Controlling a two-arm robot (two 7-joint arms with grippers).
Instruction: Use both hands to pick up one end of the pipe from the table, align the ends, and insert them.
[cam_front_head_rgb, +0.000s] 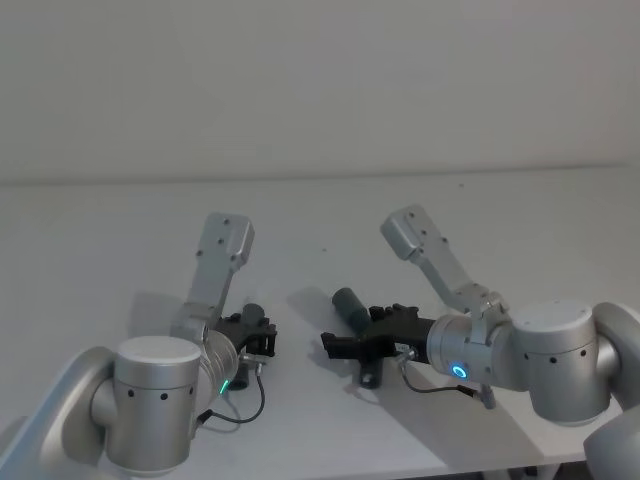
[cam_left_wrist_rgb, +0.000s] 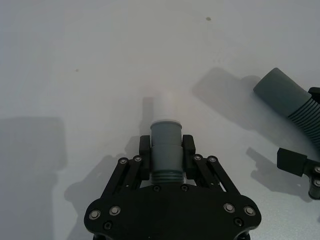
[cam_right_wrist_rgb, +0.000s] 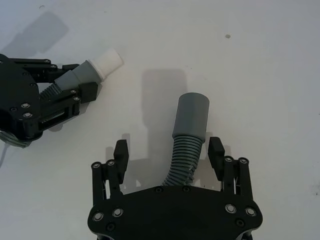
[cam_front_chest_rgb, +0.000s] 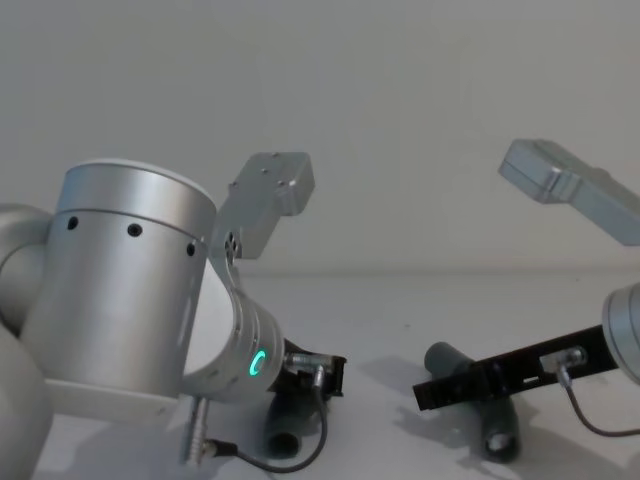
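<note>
The left pincer (cam_left_wrist_rgb: 166, 145) pinches the plug-tipped hose piece (cam_left_wrist_rgb: 166, 161) by its smooth grey collar (cam_left_wrist_rgb: 166, 132), with the white tip (cam_left_wrist_rgb: 167, 106) poking out ahead, low over the table (cam_left_wrist_rgb: 75, 60). The right pincer (cam_right_wrist_rgb: 169, 149) is spread, one finger on each side of the other hose piece (cam_right_wrist_rgb: 188, 150) and touching neither side. That piece seems to rest on the table, its open cuff (cam_right_wrist_rgb: 193, 114) pointing forward. The ribbed lengths look light and bendy. A hold close to the stiff cuff would likely keep that end from drooping.

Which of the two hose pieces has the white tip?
The piece clamped in the left gripper: it ends in a white tip. The other piece, between the right gripper's open fingers, ends in a grey cuff.
</note>
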